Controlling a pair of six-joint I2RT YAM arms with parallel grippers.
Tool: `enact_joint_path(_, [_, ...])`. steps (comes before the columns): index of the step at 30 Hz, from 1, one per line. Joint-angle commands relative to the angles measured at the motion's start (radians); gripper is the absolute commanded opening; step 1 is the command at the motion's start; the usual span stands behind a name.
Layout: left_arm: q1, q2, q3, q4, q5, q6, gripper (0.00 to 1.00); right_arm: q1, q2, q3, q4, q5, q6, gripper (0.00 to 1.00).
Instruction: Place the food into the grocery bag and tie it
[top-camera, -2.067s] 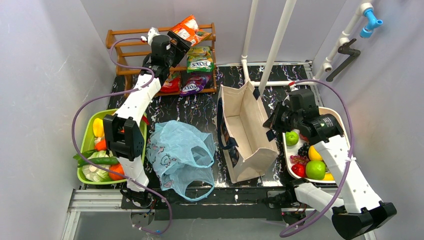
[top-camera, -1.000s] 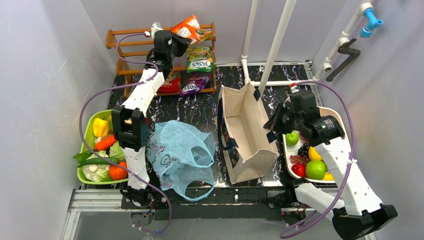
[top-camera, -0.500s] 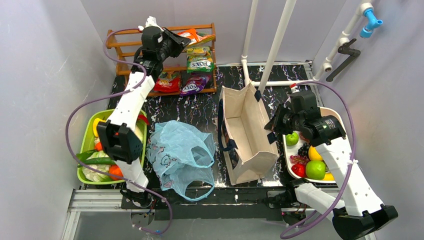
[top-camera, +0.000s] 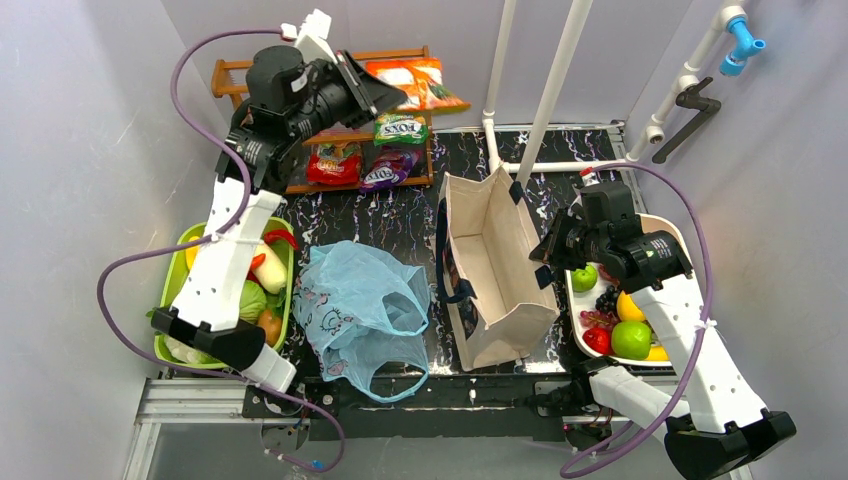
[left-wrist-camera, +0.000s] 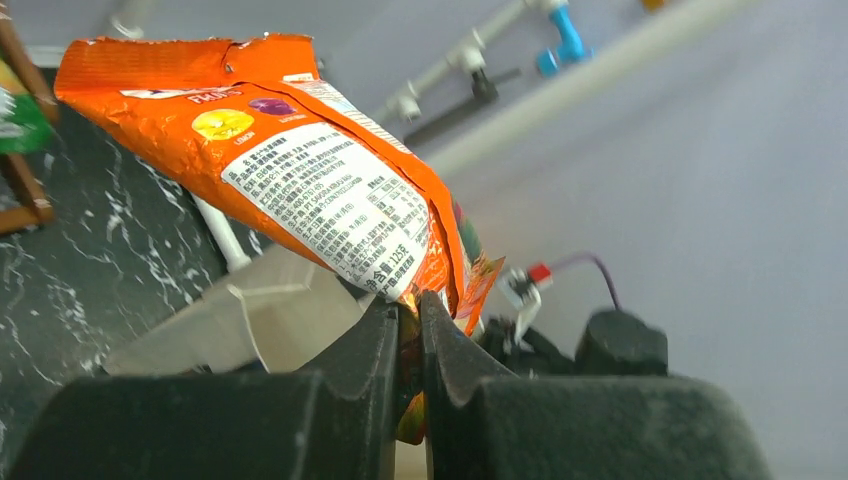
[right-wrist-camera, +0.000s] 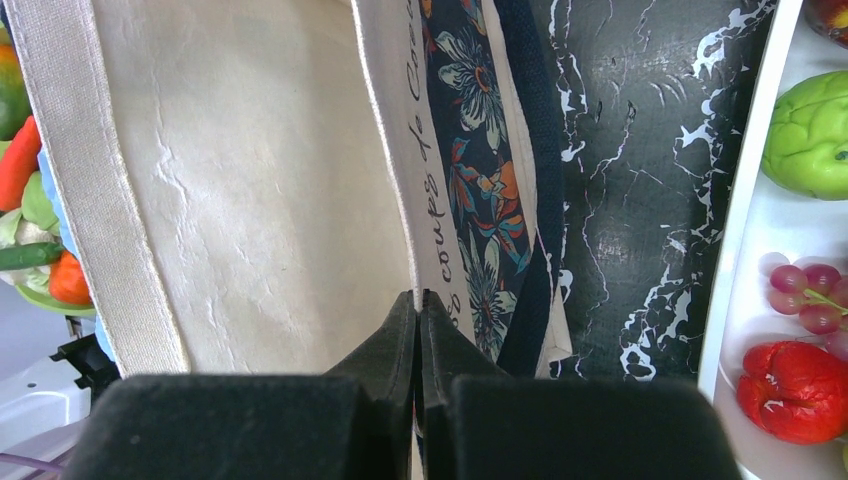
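Left fingers (left-wrist-camera: 375, 350) pinch the end seam of the orange snack packet (left-wrist-camera: 300, 180), held in the air over the shelf (top-camera: 225, 75), well apart from the grocery bag (top-camera: 355, 300). Packet looks light, crinkly and slippery; the seam is the best hold. Right fingers (right-wrist-camera: 395, 340) are closed on the canvas tote (right-wrist-camera: 250, 180) rim.

Left arm (top-camera: 228, 255), right arm (top-camera: 690, 325): white shells, black joints.
Purple cables (top-camera: 99, 290) loop off behind black left pincer (left-wrist-camera: 408, 305), right pincer (right-wrist-camera: 418, 297).

Lab test booth; bare grey walls (top-camera: 80, 120); aluminium frame (top-camera: 190, 400)
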Motion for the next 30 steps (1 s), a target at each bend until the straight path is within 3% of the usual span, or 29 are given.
enact_joint_path(1, [-0.095,-0.073,0.031,-0.102,0.07,0.096,0.0,-0.004,-0.018,0.039,-0.015,-0.01,-0.019,0.01])
enact_joint_path(11, [-0.318,-0.063,0.016,-0.209,0.047,0.152,0.0,-0.001,-0.03,0.066,-0.039,-0.032,-0.015,0.01])
enact_joint_path(16, [-0.401,-0.101,-0.094,-0.211,-0.035,0.16,0.0,-0.003,-0.035,0.077,-0.051,-0.039,-0.011,0.01])
enact_joint_path(30, [-0.532,-0.137,-0.238,-0.2,-0.256,0.178,0.0,-0.002,-0.041,0.054,-0.046,-0.058,0.001,0.01])
